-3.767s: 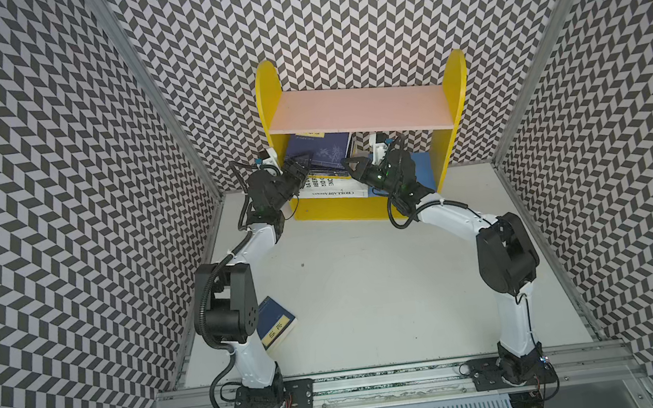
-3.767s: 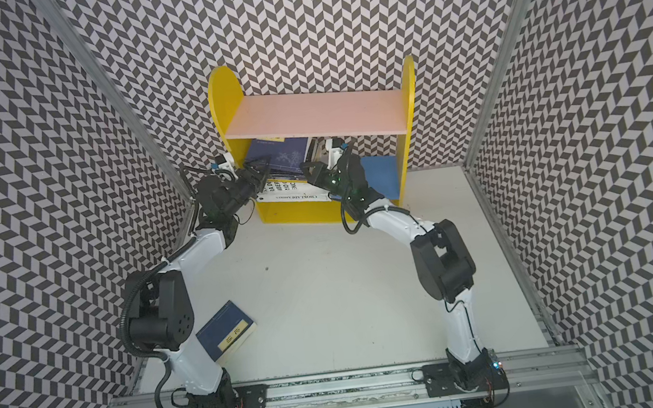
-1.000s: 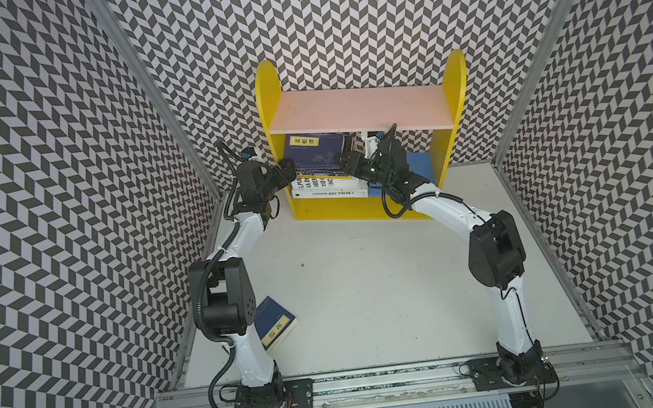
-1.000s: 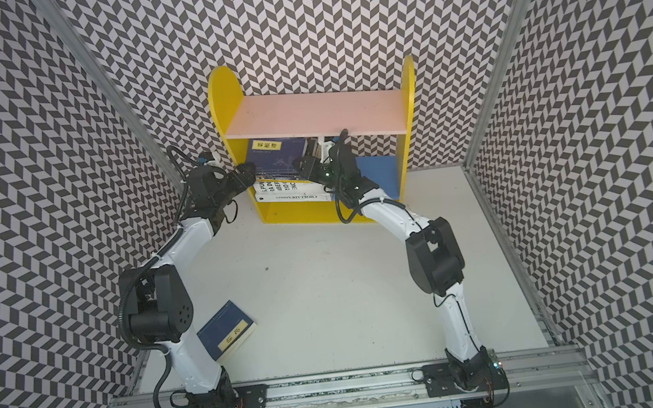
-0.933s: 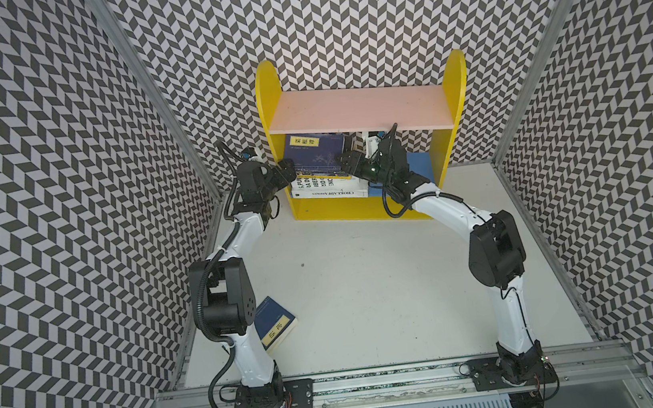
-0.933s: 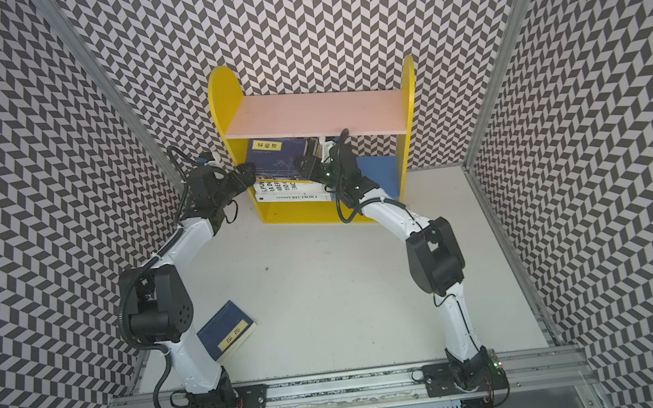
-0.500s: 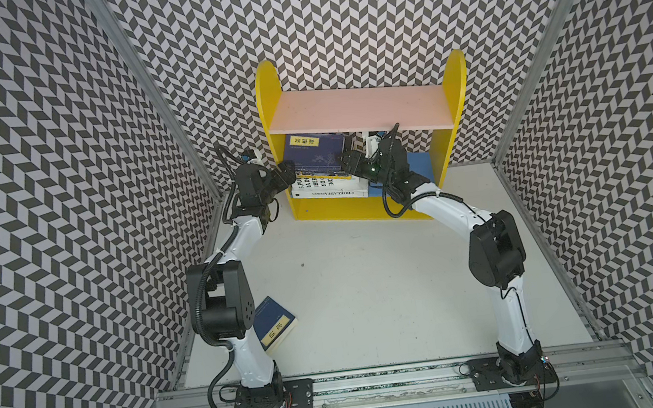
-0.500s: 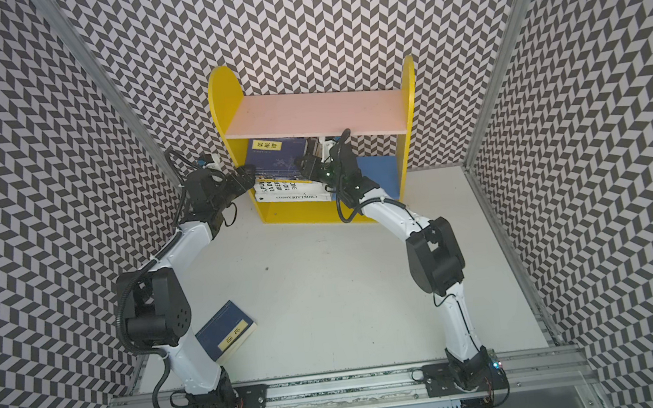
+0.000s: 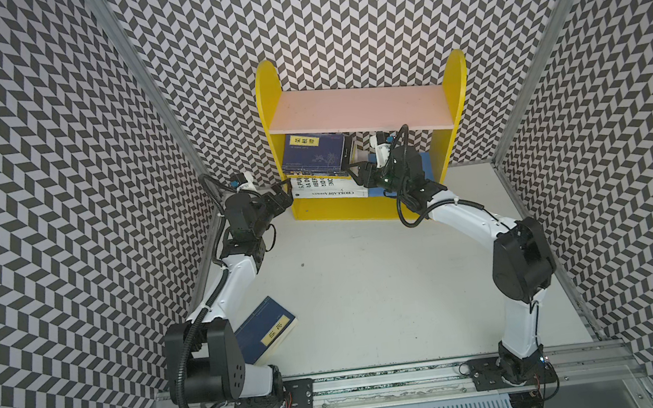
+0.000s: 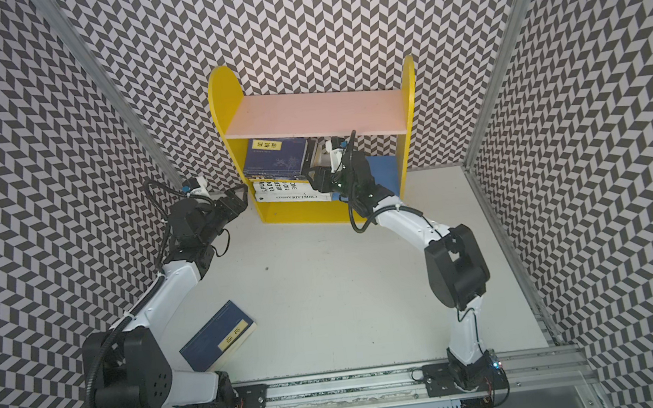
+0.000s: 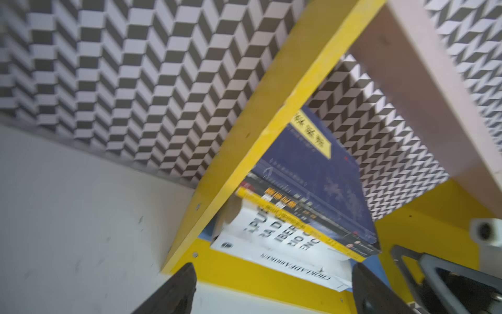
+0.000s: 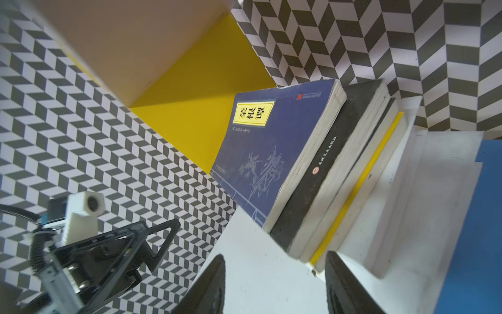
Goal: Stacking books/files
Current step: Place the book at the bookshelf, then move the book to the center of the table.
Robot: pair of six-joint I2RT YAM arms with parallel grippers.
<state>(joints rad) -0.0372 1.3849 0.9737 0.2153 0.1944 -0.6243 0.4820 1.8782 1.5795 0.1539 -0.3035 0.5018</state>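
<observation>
A stack of books lies flat on the lower board of the yellow shelf (image 9: 367, 208). A navy book with a yellow label (image 9: 313, 154) (image 12: 260, 152) is on top, with black books (image 12: 320, 174), a thin yellow one (image 12: 361, 185) and white books with black lettering (image 9: 323, 188) (image 11: 274, 244) under it. My left gripper (image 9: 281, 195) (image 11: 271, 285) is open outside the shelf's left side panel. My right gripper (image 9: 358, 174) (image 12: 274, 274) is open at the stack's right end, one finger beside the lower corner, gripping nothing. Another navy book (image 9: 266, 331) (image 10: 218, 336) lies on the table by the left arm's base.
The pink upper board (image 9: 360, 111) overhangs the stack. A blue board (image 10: 384, 173) shows on the shelf right of the stack. Patterned walls close in on three sides, and the left arm stands near the left wall.
The right gripper's jaws have opened wider beside the stack. The left gripper has pulled back from the stack to outside the shelf's left panel. The navy book now lies on the stack.
</observation>
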